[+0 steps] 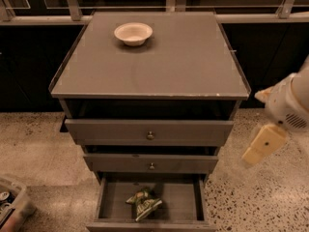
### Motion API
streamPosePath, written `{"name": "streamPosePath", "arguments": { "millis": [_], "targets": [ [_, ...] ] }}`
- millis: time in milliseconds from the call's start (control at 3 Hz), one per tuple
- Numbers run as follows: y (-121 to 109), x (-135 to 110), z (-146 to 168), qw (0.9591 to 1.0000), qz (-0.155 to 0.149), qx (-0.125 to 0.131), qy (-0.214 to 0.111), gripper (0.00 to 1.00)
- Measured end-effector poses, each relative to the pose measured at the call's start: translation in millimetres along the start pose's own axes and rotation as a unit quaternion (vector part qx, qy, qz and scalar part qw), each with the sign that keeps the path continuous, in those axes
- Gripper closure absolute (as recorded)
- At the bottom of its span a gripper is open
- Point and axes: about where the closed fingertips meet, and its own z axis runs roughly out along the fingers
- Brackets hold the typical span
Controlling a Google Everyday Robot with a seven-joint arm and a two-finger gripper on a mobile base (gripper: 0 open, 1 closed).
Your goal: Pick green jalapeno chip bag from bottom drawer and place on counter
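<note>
Hand (264, 145) hangs right of the worktop (183, 66), open and empty; one green jalapeno chip bag (143, 202) lies in the bottom drawer (178, 195) below it.

One grey cabinet (72, 117) carries three drawers: a top drawer (193, 132) and a middle drawer (120, 162), with one round knob (150, 135) each, two in all, and one open bottom drawer (178, 199) nearest. One green jalapeno chip bag (144, 202) lies inside it. One white bowl (133, 33) sits near the back, just left of centre, on the single counter (193, 66). One end effector (260, 146) hangs right of the cabinet. One bin (14, 204) shows near left.
</note>
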Motion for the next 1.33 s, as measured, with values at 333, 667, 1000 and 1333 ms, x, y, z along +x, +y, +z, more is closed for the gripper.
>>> {"name": "streamPosePath", "arguments": {
  "millis": [333,667,1000,1333],
  "targets": [
    [7.7,14.5,57.0,0.9991,0.035,-0.018,-0.016,0.0],
    [6.2,14.8,60.9,0.9991,0.036,-0.015,-0.019,0.0],
    [15.0,19.1,66.3,0.9987,0.047,-0.008,-0.019,0.0],
    [37.1,36.6,113.3,0.9942,0.088,-0.06,-0.018,0.0]
  ]
}}
